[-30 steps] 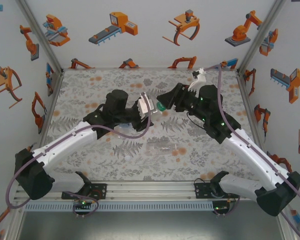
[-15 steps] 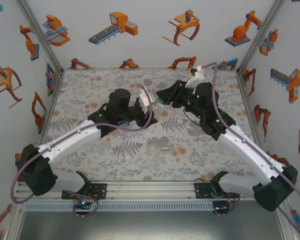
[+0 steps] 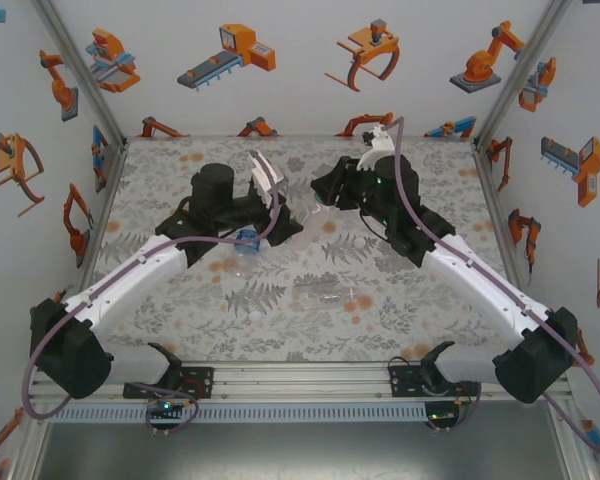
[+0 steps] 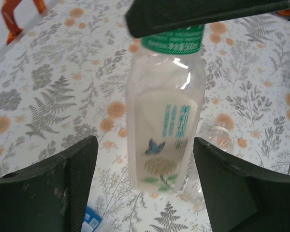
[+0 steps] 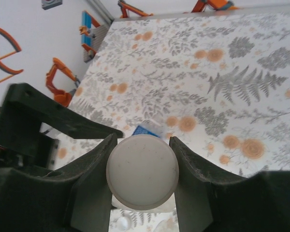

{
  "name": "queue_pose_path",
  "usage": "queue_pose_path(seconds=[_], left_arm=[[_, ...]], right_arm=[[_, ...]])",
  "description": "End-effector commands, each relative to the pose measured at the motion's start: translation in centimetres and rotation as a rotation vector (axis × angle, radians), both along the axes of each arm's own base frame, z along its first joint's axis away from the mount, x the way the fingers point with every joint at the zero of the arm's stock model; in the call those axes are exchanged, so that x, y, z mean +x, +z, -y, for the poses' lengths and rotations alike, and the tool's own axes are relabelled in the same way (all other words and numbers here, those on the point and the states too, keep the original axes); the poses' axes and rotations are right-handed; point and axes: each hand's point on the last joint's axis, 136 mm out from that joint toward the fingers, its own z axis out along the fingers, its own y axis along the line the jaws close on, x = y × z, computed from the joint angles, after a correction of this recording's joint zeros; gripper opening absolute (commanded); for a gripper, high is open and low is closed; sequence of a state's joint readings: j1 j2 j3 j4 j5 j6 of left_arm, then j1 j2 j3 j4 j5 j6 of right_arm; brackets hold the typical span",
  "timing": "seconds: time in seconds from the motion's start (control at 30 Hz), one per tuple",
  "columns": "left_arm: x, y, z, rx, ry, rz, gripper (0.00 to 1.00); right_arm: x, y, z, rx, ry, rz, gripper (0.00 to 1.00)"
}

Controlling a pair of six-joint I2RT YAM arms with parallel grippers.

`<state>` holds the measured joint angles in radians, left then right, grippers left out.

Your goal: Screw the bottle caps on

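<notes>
green cap point(image 5: 142, 171) on pale green-labelled bottle point(image 4: 164, 96) pinched by right tool point(image 5: 143, 141); left tool point(image 4: 144, 147) spread around bottle.

Over the middle of the worktop point(image 3: 180, 300), toward its back, a labelled bottle point(image 4: 166, 121) hung clear of the surface between the two arms. The right end effector point(image 5: 142, 145) came at it from the right, and the bottle cap point(image 5: 142, 174) sat between its fingers, touching both. The left end effector point(image 4: 145, 142) stood to the left, one finger on either side of the bottle's body and apart from it. Below that, left of centre, a second labelled bottle point(image 3: 245, 240) lay on the worktop. An unlabelled bottle point(image 3: 325, 295) lay nearer the arm bases, to its right.
</notes>
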<state>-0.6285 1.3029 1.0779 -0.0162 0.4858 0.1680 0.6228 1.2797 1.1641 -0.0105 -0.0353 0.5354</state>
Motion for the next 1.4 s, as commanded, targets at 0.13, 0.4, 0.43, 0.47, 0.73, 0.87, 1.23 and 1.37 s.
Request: queue_pose_path(seconds=[0.13, 0.4, 0.43, 0.47, 0.73, 0.87, 1.23, 1.37], left_arm=[[1.8, 2.7, -5.8, -0.04, 0.12, -0.074, 0.77], [5.2, 0.0, -12.9, -0.022, 0.305, -0.175, 0.75], [5.5, -0.5, -13.3, -0.017, 0.32, -0.163, 0.74], [5.7, -1.2, -13.8, -0.008, 0.339, -0.152, 0.74], [7.2, -2.9, -16.0, -0.002, 0.451, -0.164, 0.74], [7.4, -3.5, -15.9, 0.008, 0.444, -0.179, 0.74], [7.6, -4.0, -15.7, 0.014, 0.429, -0.195, 0.74], [7.6, -4.1, -15.6, 0.011, 0.425, -0.201, 0.75]], right_arm=[[4.8, 0.1, 1.2, -0.238, -0.097, 0.163, 0.25], [12.5, -2.7, 3.7, -0.327, -0.195, 0.207, 0.24], [13.4, -2.9, 4.0, -0.34, -0.208, 0.214, 0.24], [14.3, -3.5, 4.3, -0.356, -0.218, 0.214, 0.24], [20.3, -6.2, 6.4, -0.418, -0.271, 0.241, 0.23], [21.9, -7.6, 7.0, -0.458, -0.276, 0.236, 0.23], [22.1, -10.6, 7.9, -0.48, -0.28, 0.185, 0.34], [21.9, -10.9, 8.1, -0.473, -0.29, 0.177, 0.5]])
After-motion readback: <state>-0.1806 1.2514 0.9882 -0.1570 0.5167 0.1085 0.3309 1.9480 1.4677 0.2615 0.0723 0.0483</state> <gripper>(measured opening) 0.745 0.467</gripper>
